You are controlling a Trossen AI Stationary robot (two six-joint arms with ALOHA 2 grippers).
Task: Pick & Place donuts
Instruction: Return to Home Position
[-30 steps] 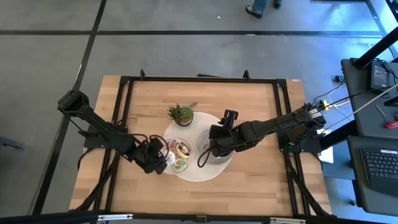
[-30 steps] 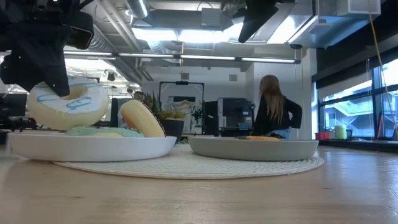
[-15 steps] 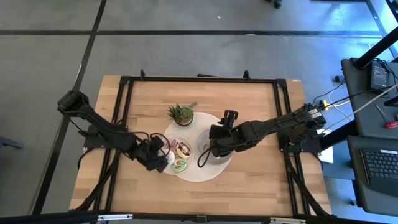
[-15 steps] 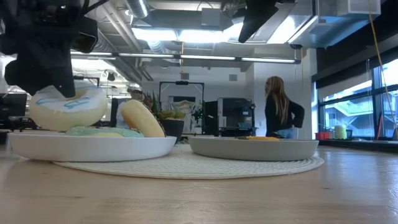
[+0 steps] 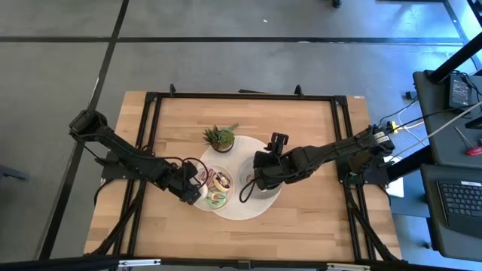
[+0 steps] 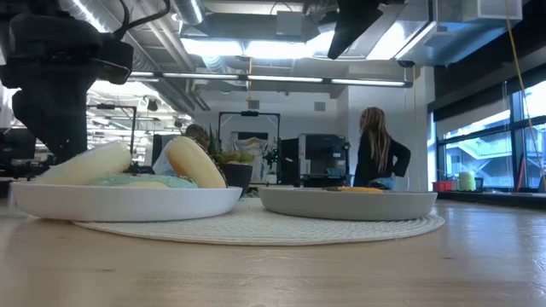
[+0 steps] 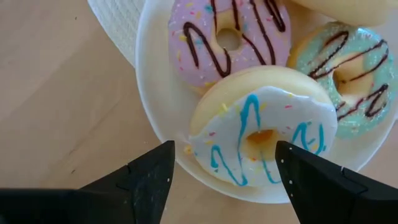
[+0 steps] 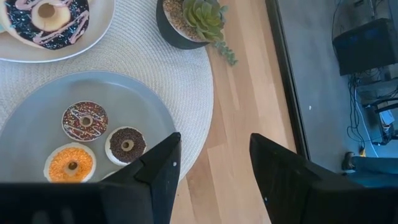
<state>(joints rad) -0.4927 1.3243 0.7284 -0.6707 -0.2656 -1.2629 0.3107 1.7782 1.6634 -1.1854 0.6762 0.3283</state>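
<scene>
Left gripper (image 7: 224, 149): fingers spread, holding nothing, at the frame's bottom.
White plate (image 7: 155, 93): white-iced donut (image 7: 261, 134) with blue zigzags seems to lean on the near rim, touching the pink donut (image 7: 227, 37) and green donut (image 7: 348, 74).
Right gripper (image 8: 214, 140): spread, empty, by the grey plate's edge.
Grey plate (image 8: 37, 124): orange donut (image 8: 71, 163), brown donut (image 8: 126, 145) and sprinkled donut (image 8: 85, 120), lower left.
Open room: bare table (image 8: 249, 93) right of the woven mat (image 8: 168, 74); plant (image 8: 202, 18) at top.
</scene>
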